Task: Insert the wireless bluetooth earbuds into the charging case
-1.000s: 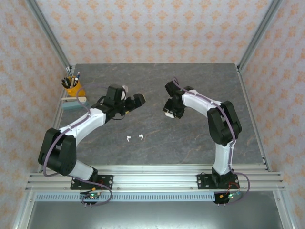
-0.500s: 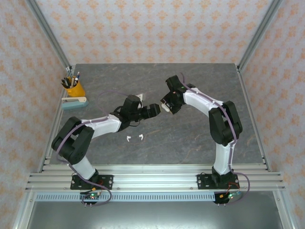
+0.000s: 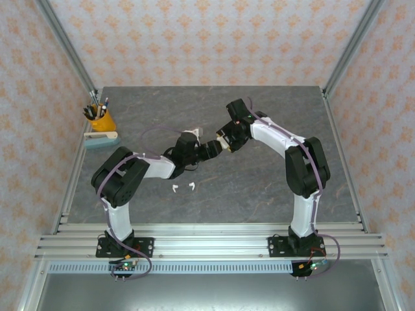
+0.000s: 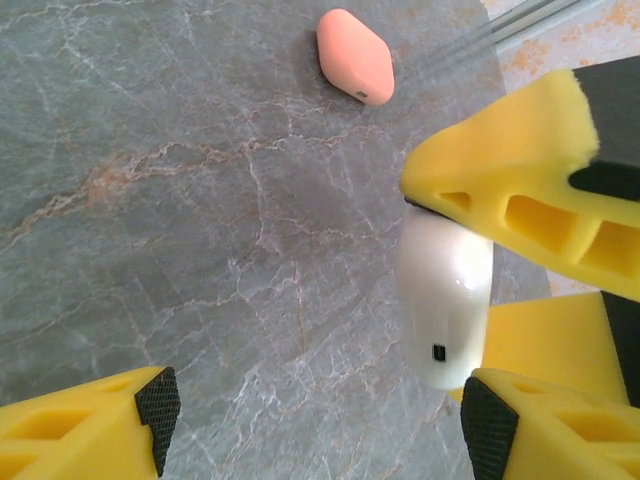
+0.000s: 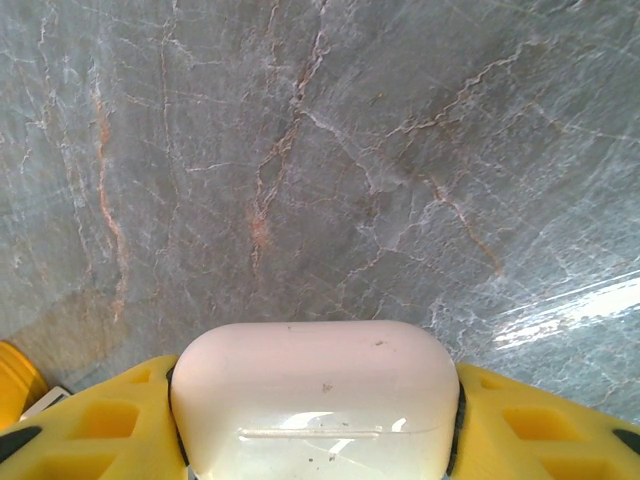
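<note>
The wireless bluetooth earbuds (image 3: 175, 188) are seen from above as two tiny white stemmed pieces, laid side by side on the grey marbled table (image 3: 246, 194), near the arm bases and outside any case; nothing touches them. Behind them, over the middle of the table, the left fingers (image 3: 209, 151) and the right fingers (image 3: 227, 140) are brought tip to tip, probably so that the case can be handled by both arms at once. In the left wrist view the charging case (image 4: 445, 300), a smooth glossy white pebble with a small dark dot, is clamped at its upper end by the yellow ribbed right fingers (image 4: 510, 200). The left fingers are spread wide with nothing held, one black pad just beside the lower end of the case. A salmon-pink case (image 4: 355, 55), rounded and apparently closed, is seen lying on the table farther off. In the right wrist view the white case is gripped across its width by the right fingers. A thin seam is visible and the lid appears shut, so opening is judged to be needed first.
</note>
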